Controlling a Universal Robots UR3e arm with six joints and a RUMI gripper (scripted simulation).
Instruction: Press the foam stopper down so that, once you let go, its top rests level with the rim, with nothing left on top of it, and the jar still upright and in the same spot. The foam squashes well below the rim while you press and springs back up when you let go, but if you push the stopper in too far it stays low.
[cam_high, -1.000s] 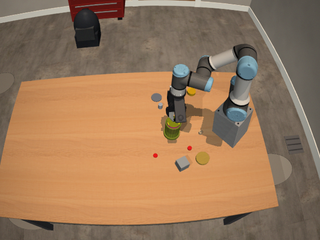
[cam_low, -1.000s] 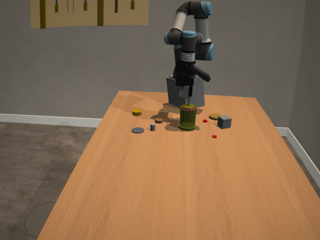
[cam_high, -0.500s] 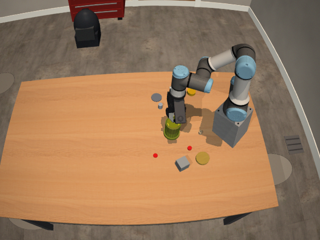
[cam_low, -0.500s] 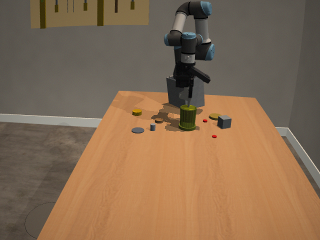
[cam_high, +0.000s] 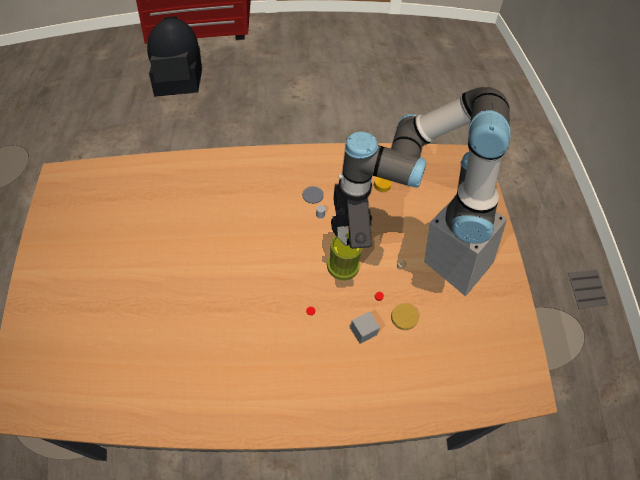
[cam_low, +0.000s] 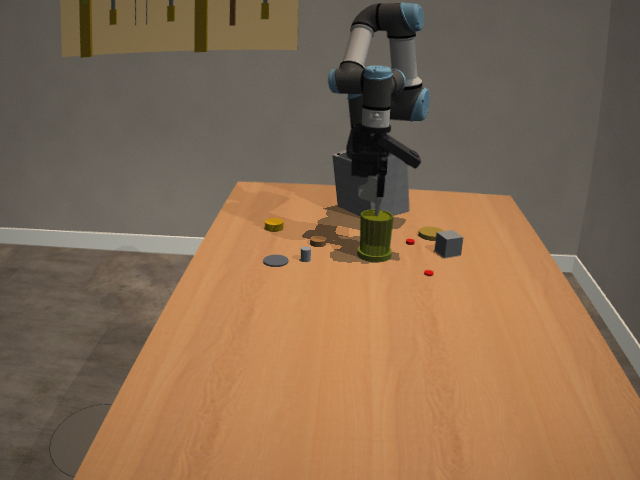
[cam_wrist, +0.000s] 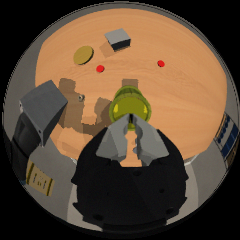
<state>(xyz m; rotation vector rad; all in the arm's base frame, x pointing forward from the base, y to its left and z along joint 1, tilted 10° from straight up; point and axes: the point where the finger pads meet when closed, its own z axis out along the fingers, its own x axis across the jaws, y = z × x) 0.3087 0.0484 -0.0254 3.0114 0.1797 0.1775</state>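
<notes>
A ribbed olive-green jar (cam_high: 343, 260) stands upright on the table, also in the exterior view (cam_low: 375, 235) and in the wrist view (cam_wrist: 130, 106). Its foam stopper (cam_wrist: 129, 109) shows as a yellow-green disc inside the mouth, sunk below the rim; no stopper rises above the rim in the side view. My gripper (cam_low: 378, 208) is shut with nothing between its fingers, and points straight down. Its tips (cam_wrist: 131, 121) reach into the jar's mouth and rest on the stopper (cam_high: 342, 249).
Near the jar lie two small red dots (cam_high: 378, 296) (cam_high: 310, 310), a grey cube (cam_high: 364, 326), an olive disc (cam_high: 404, 315), a grey disc (cam_high: 312, 194), a small grey cylinder (cam_high: 321, 211), a brown disc (cam_low: 317, 240) and a yellow disc (cam_low: 273, 224). The arm's grey base block (cam_high: 463, 251) stands to the right.
</notes>
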